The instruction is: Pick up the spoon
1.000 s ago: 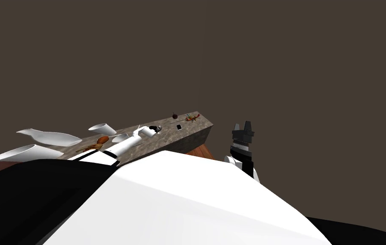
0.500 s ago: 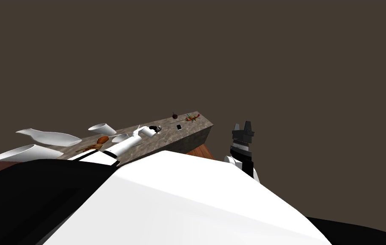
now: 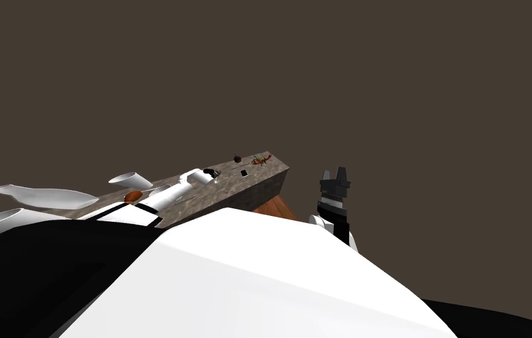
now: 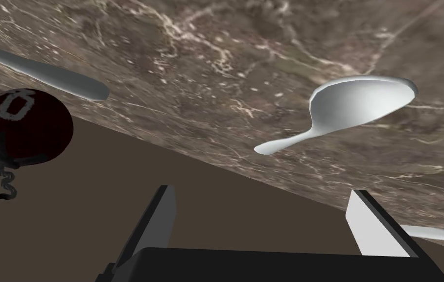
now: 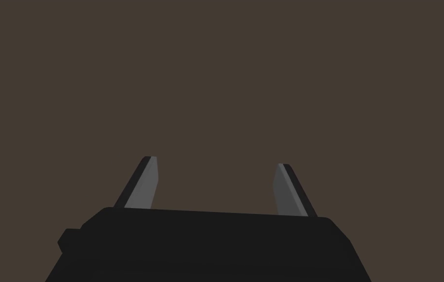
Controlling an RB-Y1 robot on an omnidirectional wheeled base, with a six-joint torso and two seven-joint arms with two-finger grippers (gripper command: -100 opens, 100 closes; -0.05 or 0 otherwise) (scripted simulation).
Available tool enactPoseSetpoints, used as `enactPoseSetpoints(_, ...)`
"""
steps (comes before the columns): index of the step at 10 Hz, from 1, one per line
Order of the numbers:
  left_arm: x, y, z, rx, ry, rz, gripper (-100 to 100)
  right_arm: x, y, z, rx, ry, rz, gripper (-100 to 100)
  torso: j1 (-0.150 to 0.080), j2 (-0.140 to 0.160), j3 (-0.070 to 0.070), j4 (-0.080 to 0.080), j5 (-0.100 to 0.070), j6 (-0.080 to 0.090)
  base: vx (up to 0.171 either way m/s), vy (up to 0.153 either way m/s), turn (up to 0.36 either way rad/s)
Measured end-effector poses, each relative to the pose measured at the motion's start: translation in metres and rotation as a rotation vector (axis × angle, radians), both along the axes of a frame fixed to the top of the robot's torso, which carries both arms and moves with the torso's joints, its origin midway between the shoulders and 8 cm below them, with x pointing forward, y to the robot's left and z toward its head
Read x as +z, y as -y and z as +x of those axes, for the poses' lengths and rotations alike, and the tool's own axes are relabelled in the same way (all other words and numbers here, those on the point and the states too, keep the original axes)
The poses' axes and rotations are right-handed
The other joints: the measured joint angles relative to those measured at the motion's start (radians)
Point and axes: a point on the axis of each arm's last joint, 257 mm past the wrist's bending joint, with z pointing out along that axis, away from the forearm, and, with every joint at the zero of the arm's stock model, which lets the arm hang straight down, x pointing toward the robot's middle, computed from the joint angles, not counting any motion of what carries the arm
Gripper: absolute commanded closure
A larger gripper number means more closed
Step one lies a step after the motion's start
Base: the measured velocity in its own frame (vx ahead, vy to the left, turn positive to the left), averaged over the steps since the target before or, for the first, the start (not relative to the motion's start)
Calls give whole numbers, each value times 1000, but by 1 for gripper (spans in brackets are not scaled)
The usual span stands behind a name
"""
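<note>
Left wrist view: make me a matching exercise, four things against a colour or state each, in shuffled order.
Things:
1 spoon
2 ball
3 counter
4 left claw

Colour or state:
a open, holding nothing
b dark red with a white mark
c light grey, lying on the counter
d brown with pale veins

Pairs: 1-c; 2-b; 3-d; 4-a

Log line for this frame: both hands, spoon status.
left hand open, spoon ahead of it | spoon lying on marbled counter, not gripped | right hand open, off counter's end
</note>
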Motion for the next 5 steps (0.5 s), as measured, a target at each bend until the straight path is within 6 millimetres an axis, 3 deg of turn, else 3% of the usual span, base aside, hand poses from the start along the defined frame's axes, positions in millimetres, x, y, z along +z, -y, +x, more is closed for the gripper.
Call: enactPoseSetpoints(5, 20, -16, -4, 76, -10, 8, -100, 0, 0, 0, 0, 0, 0, 0, 6, -3, -2, -1, 1, 0, -99, 59, -249)
